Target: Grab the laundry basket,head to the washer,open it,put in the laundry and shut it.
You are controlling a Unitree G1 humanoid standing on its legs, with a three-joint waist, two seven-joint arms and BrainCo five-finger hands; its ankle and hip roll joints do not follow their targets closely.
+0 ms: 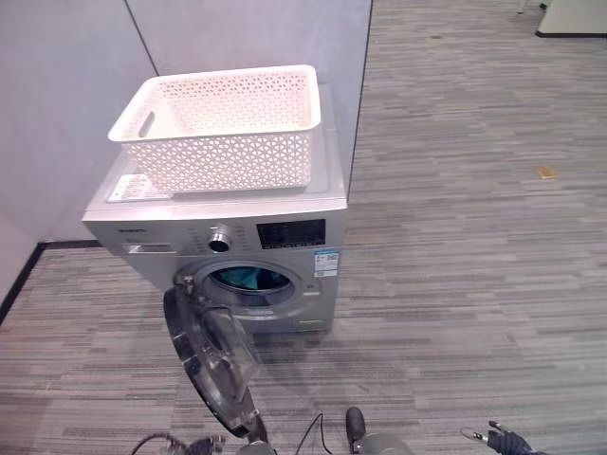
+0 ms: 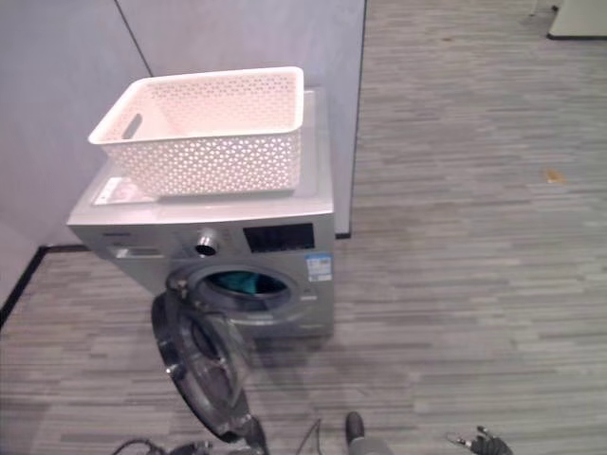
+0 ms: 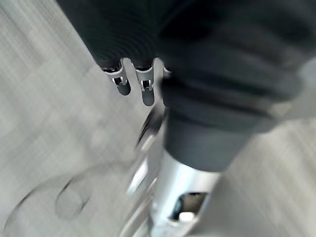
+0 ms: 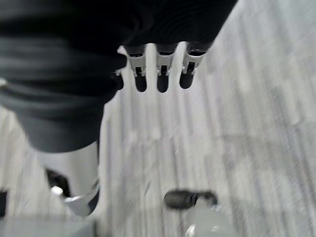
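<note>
A: Left eye view first: we see the white laundry basket (image 1: 220,128) sitting on top of the washer (image 1: 228,242), apparently empty. The washer's door (image 1: 211,360) hangs open toward us, and something teal (image 1: 243,278) lies inside the drum.

B: Right eye view agrees: the door (image 2: 199,365) swings wide and low. Loading looks done to us; shutting remains.

A: Left wrist view: our left hand (image 3: 133,81) hangs with fingers straight and relaxed, holding nothing, above the grey floor (image 3: 44,98).

B: Right wrist view: our right hand (image 4: 158,74) is the same, fingers straight down, empty.

A: How will that door handle, we reckon?

B: Rigid, hinged, glass-centred, so probably fairly heavy and smooth. We judge the outer rim best for a flat push, away from the hinge, pressing until the latch catches. The basket is light, stiff plastic with a cut-out grip at its end.
</note>
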